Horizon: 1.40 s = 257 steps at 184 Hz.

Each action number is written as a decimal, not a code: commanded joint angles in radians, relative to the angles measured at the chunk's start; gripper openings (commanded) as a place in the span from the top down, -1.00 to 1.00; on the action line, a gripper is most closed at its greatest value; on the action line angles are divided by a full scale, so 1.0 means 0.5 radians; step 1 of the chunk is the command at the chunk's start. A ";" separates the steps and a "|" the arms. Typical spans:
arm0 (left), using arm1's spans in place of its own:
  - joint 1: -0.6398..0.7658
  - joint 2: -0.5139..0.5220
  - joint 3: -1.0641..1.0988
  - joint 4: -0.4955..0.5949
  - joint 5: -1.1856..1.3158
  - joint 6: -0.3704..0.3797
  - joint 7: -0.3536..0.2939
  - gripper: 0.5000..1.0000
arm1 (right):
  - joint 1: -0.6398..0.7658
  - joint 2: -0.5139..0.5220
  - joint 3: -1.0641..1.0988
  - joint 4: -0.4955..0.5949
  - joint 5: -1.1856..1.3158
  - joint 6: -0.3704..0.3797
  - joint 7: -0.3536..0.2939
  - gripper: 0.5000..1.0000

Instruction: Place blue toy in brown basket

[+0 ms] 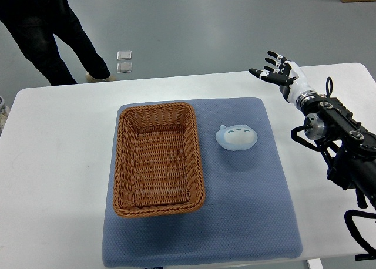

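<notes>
- The white table point(59, 163) fills most of the view, its far edge running across the upper part of the picture.
- A blue-grey mat point(247, 222) lies on the middle of the table, reaching to its near edge.
- The brown basket point(157, 158), a woven rectangular one, stands on the left half of the mat, along the mat's left edge; nothing lies inside it.
- The right arm point(346, 143) comes in from the picture's right edge and stretches over the table's right side toward its far right corner.
- A person's dark trouser legs point(50, 34) stand on the grey floor beyond the table's far left corner.
- The right hand point(276, 71) hangs above the table's far edge, past the mat's far right corner, fingers spread wide and holding nothing.
- The blue toy point(236, 137), pale and rounded, lies on the mat just to the right of the basket, nearer the mat's far edge, well apart from the hand.
</notes>
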 commanded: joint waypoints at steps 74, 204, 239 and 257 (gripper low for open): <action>0.000 0.000 -0.003 -0.012 0.000 0.000 -0.009 -1.00 | 0.028 -0.030 -0.034 -0.001 0.000 0.009 -0.001 -0.65; 0.000 0.000 0.015 0.003 0.000 0.006 -0.009 -1.00 | 0.176 -0.444 -0.718 0.244 -0.258 0.089 0.131 -0.65; 0.000 0.000 0.015 0.003 0.000 0.006 -0.006 -1.00 | 0.335 -0.656 -1.172 0.398 -0.592 0.147 0.211 -0.65; 0.000 0.000 0.015 0.003 0.000 0.006 -0.009 -1.00 | 0.427 -0.779 -1.381 0.505 -0.715 0.187 0.288 -0.65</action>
